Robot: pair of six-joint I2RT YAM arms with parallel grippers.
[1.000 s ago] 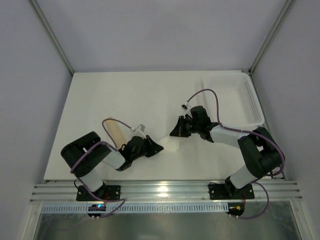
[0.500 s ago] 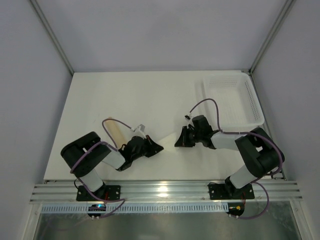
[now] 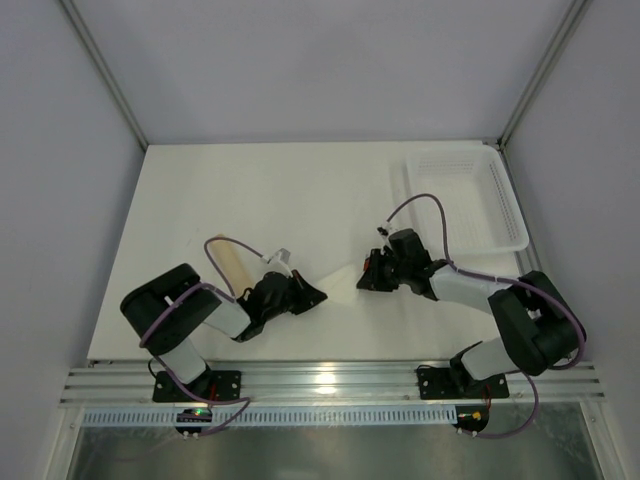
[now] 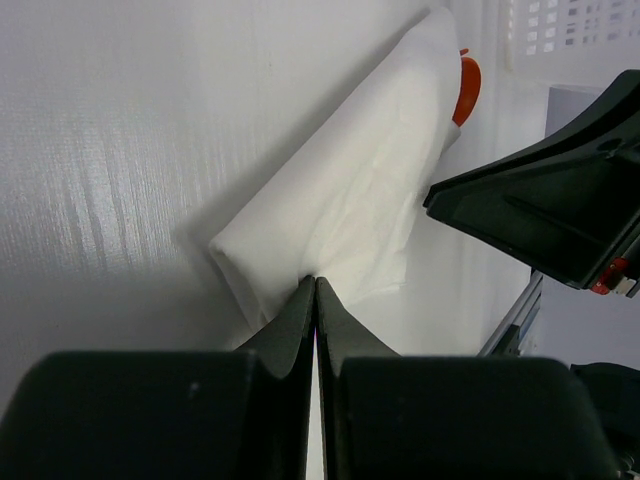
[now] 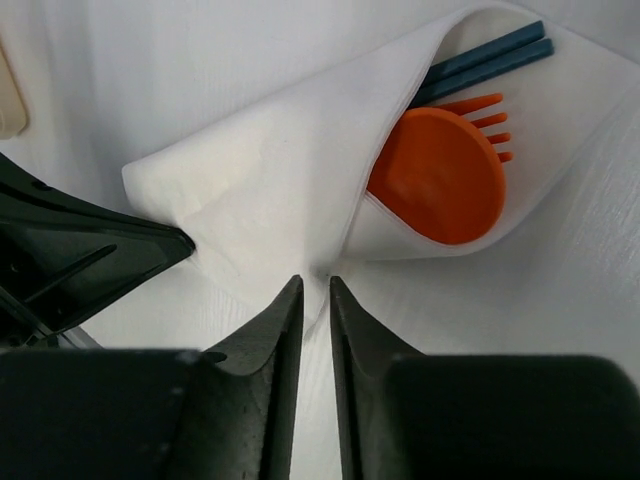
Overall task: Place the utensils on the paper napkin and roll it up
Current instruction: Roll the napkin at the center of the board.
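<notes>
ITEM: paper napkin [image 5: 260, 190], loosely rolled, on the bench [image 3: 250, 190]

The white sheet lay near the bench's front middle, between the two arms, wrapped into a slanting, flattened roll. One end stood open. Seen there were an orange spoon [image 5: 440, 180] bowl, the tines of an orange fork [image 5: 487, 112] behind it, and two blue handles [image 5: 495, 55] side by side. The rest of each piece was hidden inside the paper. From overhead, white on white, the roll was hard to make out.

The left gripper [image 4: 315, 285] was clenched, its tips against the roll's loose edge. Whether paper was caught between them could not be told. The right gripper [image 5: 315, 290] was released, its jaws parted by a narrow gap and its tips at the opposite edge of the sheet.

A tan stick [image 3: 233, 262] lay flat beside the left arm, apart from the napkin. It was cut off at the frame edge in the right wrist view.

A white mesh basket [image 3: 508, 205] stood at the far right corner. A purple cable [image 3: 420, 197] looped above the right wrist.
</notes>
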